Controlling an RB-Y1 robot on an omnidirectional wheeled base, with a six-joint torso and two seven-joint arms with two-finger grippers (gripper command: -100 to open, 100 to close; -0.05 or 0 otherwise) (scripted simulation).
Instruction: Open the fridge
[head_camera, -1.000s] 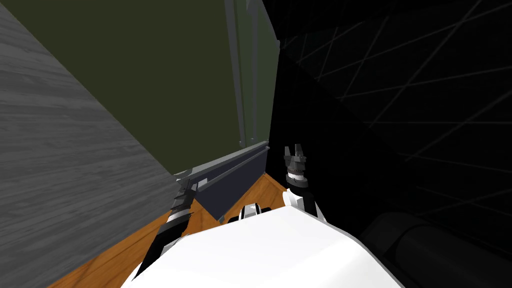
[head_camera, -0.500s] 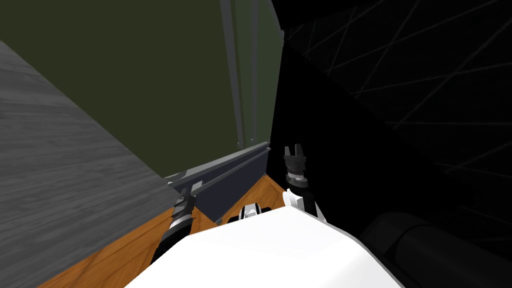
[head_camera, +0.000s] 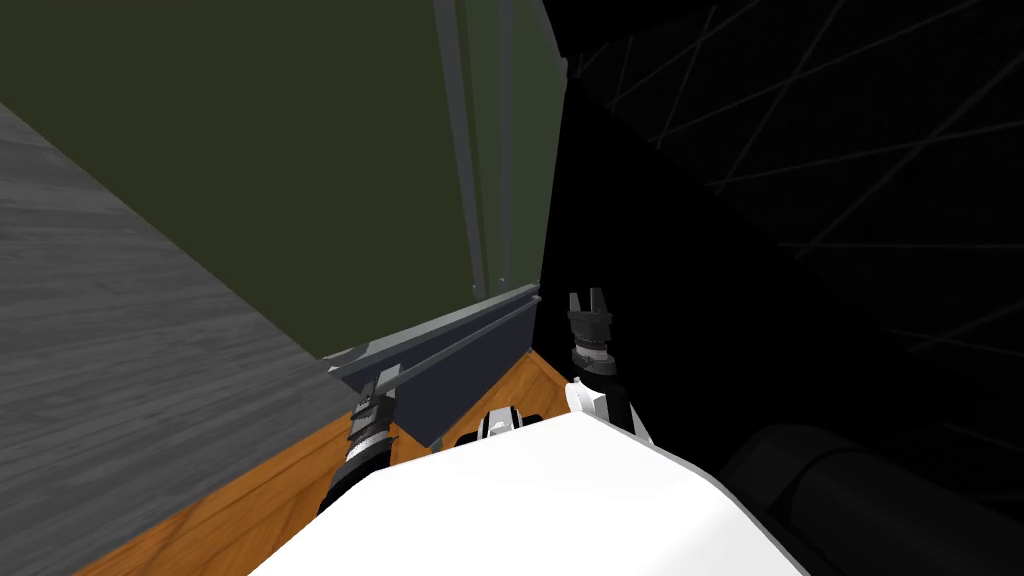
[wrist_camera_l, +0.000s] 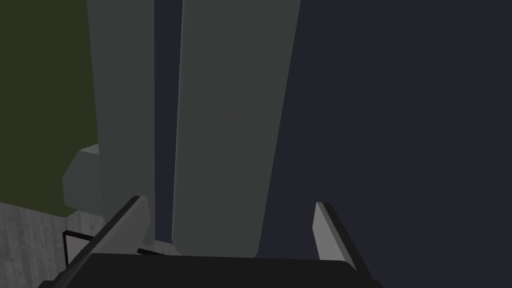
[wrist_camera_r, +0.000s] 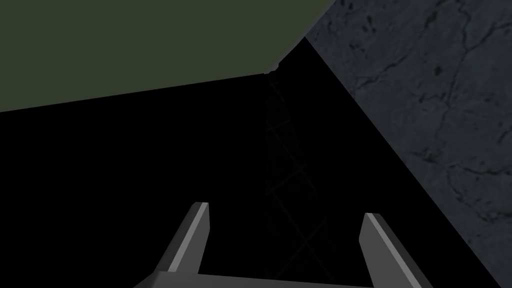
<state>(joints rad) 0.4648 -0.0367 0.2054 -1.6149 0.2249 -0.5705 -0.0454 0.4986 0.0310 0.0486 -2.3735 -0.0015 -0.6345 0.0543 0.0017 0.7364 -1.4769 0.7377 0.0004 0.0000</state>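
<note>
The fridge door (head_camera: 478, 372) is a dark grey panel low ahead of me, with a long grey bar handle (head_camera: 455, 347) running along it. My left gripper (head_camera: 384, 383) is at the near end of that bar. In the left wrist view the grey handle (wrist_camera_l: 227, 125) runs up between the fingers (wrist_camera_l: 129, 220), which stand apart on either side without pressing it, so the left gripper (wrist_camera_l: 225, 227) is open. My right gripper (head_camera: 590, 298) hangs beside the door's right edge, open and holding nothing, and its fingers (wrist_camera_r: 192, 235) face a black area.
A grey wood-grain surface (head_camera: 120, 350) slants close along my left. The fridge's dark olive upper front rises above the low panel. Orange wooden floor (head_camera: 240, 505) shows below. To the right lie a black area (head_camera: 800, 300) and a dark rounded shape (head_camera: 850, 490).
My left hand has slid a little toward me and to the right along the handle bar. The head view has shifted slightly. The right arm has stayed put.
</note>
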